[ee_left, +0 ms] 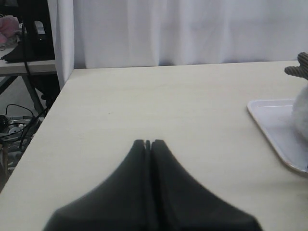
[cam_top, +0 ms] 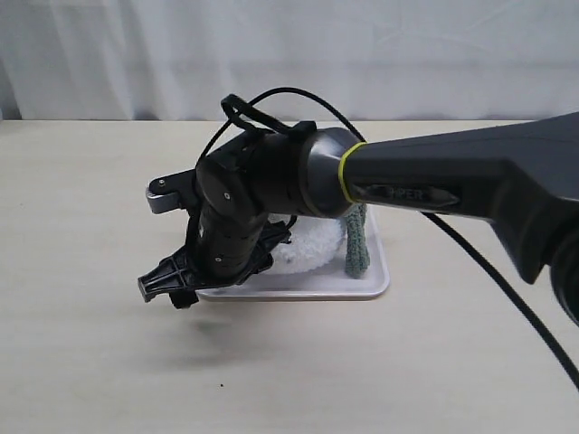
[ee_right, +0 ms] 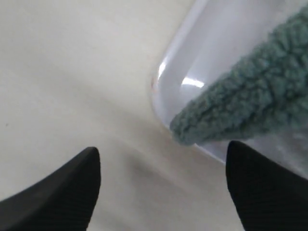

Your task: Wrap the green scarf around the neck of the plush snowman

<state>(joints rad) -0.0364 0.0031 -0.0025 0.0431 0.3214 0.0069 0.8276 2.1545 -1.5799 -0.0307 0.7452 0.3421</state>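
The green scarf (cam_top: pixel 356 242) hangs down the right side of the plush snowman (cam_top: pixel 312 244), a white fluffy mass largely hidden behind my right arm. Both sit in a white tray (cam_top: pixel 298 291). My right gripper (cam_top: pixel 167 287) reaches across to the tray's front left corner. In the right wrist view it (ee_right: pixel 163 154) is open over the table, with a rounded scarf end (ee_right: pixel 240 103) on the tray's corner (ee_right: pixel 161 79) just ahead of the fingertips. My left gripper (ee_left: pixel 148 142) is shut and empty over bare table, left of the tray (ee_left: pixel 269 120). The snowman's fluff (ee_left: pixel 302 113) and brown twig arm (ee_left: pixel 297 70) show at that view's edge.
A light wooden table (cam_top: pixel 99 362) stretches around the tray, with a white curtain (cam_top: pixel 289 54) behind it. A black cable (cam_top: pixel 507 289) trails from my right arm across the table. Past the table's edge in the left wrist view are cables and a shelf (ee_left: pixel 19 53).
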